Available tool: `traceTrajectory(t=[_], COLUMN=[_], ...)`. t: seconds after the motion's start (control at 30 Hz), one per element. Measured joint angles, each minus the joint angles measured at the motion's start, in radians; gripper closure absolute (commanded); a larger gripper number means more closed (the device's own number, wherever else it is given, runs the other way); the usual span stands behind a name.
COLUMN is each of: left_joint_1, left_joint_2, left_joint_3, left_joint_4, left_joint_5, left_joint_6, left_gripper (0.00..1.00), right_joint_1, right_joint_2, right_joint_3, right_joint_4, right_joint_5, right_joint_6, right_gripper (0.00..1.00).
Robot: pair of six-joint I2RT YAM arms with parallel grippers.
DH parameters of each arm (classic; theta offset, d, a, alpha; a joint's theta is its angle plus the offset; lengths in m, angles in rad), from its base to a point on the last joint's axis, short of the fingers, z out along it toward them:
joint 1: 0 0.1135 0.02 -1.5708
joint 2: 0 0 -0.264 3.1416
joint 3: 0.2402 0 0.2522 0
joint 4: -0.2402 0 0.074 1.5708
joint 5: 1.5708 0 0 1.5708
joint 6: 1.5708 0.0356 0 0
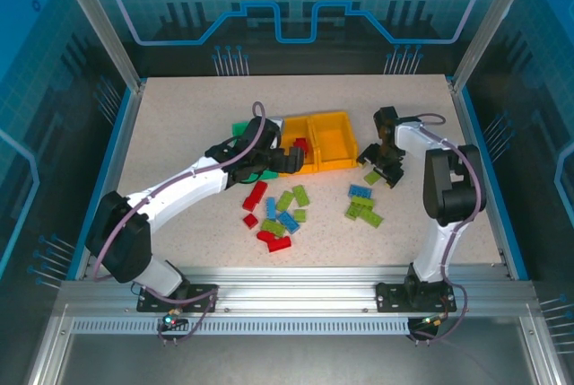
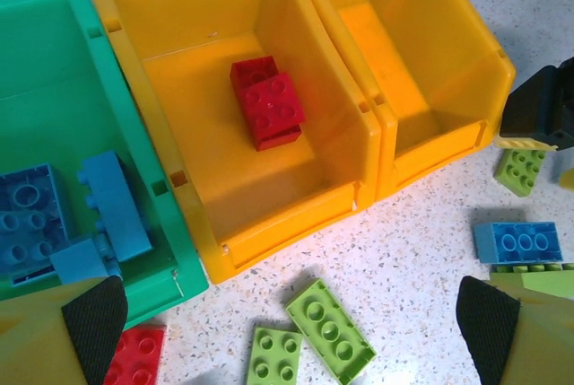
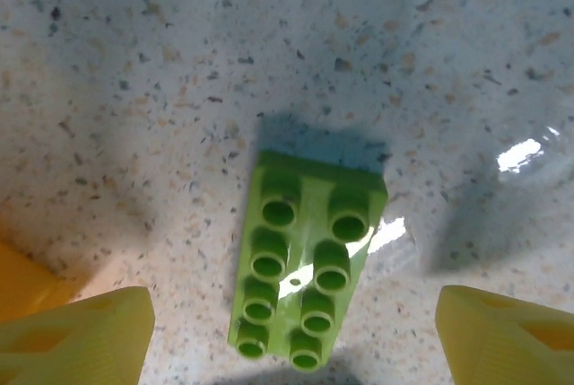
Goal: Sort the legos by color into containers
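Yellow-fingered left pincer is spread wide and grasps nothing, poised before the front wall of the middle orange-yellow bin. Two lime bricks lie on the counter between its tips. Two red bricks lie together in that bin, and blue bricks lie in the green bin joined to its left side. The right pincer is likewise released, its fingers flanking a lime-green two-by-four brick that lies studs up on the counter, touching neither. Loose red, blue and lime bricks are scattered before the bins.
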Motion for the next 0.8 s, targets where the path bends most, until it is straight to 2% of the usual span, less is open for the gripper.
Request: traceTrajectory(t=[0.23, 0.47, 0.67, 0.8], left_joint_1=[0.004, 0.011, 0.018, 0.028], left_joint_2=[-0.029, -0.043, -0.049, -0.055], left_joint_3=[-0.019, -0.036, -0.054, -0.063], left_joint_4=[0.0, 0.0, 0.0, -0.009], left_joint_5=[-0.022, -0.034, -0.037, -0.053], left_joint_6=[0.012, 0.021, 0.021, 0.018], left_gripper=[0.01, 0.01, 0.01, 0.01], right_joint_1=[-0.005, -0.012, -0.015, -0.015], right_joint_2=[0.042, 0.045, 0.043, 0.028], right_joint_3=[0.024, 0.024, 0.025, 0.023], right_joint_4=[-0.033, -0.06, -0.053, -0.052], right_joint_5=[0.015, 0.039, 0.049, 0.073], right_joint_6=[-0.005, -0.037, -0.07, -0.091], right_gripper=[0.28, 0.58, 0.65, 0.65])
